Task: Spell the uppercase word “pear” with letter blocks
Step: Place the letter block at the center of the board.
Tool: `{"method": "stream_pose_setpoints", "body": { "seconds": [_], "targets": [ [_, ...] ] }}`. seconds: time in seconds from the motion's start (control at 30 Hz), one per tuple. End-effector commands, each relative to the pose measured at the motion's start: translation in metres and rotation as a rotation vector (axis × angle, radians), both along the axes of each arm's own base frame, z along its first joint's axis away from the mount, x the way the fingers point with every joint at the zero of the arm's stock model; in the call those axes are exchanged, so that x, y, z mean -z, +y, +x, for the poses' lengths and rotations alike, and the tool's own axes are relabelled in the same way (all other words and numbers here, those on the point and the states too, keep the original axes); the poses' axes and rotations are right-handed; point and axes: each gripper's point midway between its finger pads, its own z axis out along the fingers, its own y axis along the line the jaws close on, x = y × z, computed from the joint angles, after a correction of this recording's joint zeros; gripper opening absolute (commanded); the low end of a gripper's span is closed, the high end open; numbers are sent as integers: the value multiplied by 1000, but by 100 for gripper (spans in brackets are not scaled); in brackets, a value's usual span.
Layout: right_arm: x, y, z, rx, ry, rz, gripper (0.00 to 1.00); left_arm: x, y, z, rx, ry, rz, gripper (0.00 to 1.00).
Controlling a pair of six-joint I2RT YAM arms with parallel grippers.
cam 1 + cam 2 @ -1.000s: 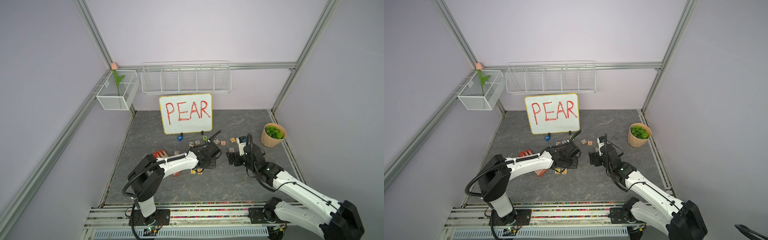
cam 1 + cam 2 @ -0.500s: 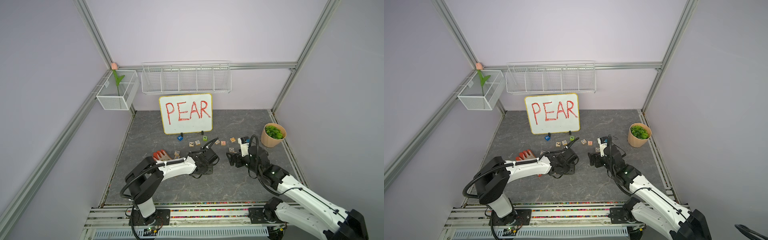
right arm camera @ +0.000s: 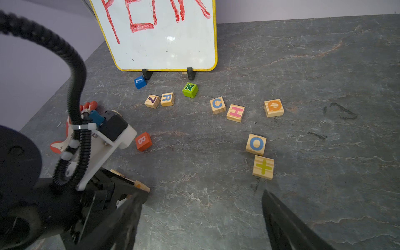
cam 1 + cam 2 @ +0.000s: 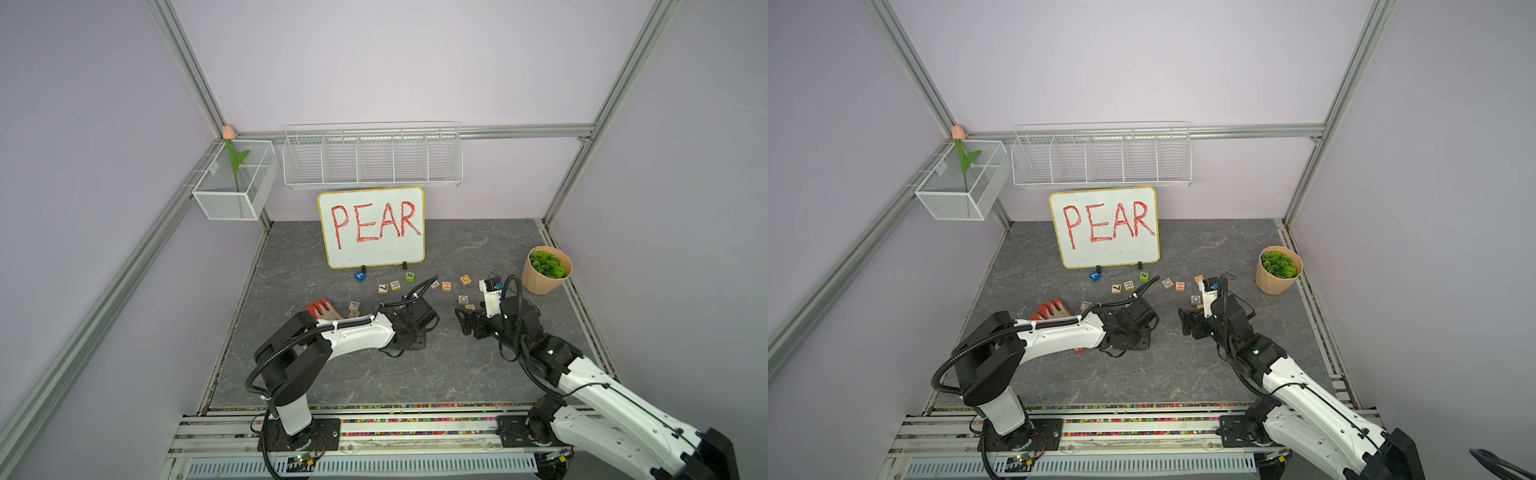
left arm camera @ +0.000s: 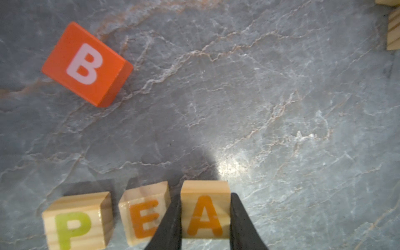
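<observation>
Where both top views bury the row under the left arm [image 4: 357, 334], the left wrist view lists it in the middle of the desk [image 5: 281, 108]: P block [image 5: 75, 223], E block [image 5: 144, 213], A block [image 5: 205, 213], left gripper [image 5: 205, 194] pinching the A block. R block [image 3: 167, 99]: toward the far edge, beside the 7 block [image 3: 152, 101]. Right gripper [image 3: 202, 194]: fingers spread. One second earlier: row partly uncovered, left gripper nearer the far edge.
</observation>
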Motion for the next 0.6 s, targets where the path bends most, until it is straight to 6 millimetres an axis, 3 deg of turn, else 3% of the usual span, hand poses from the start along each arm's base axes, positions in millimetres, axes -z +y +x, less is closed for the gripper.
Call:
{"method": "stream_pose_setpoints", "body": {
  "seconds": [0.0, 0.23, 0.57],
  "targets": [
    [2, -3, 0, 9, -8, -9, 89, 3, -4, 3, -7, 11, 8, 25],
    [3, -4, 0, 16, -7, -13, 89, 5, -3, 4, -9, 14, 17, 26],
    [4, -4, 2, 18, -3, -22, 89, -1, -2, 4, -11, -5, 24, 34]
  ]
}}
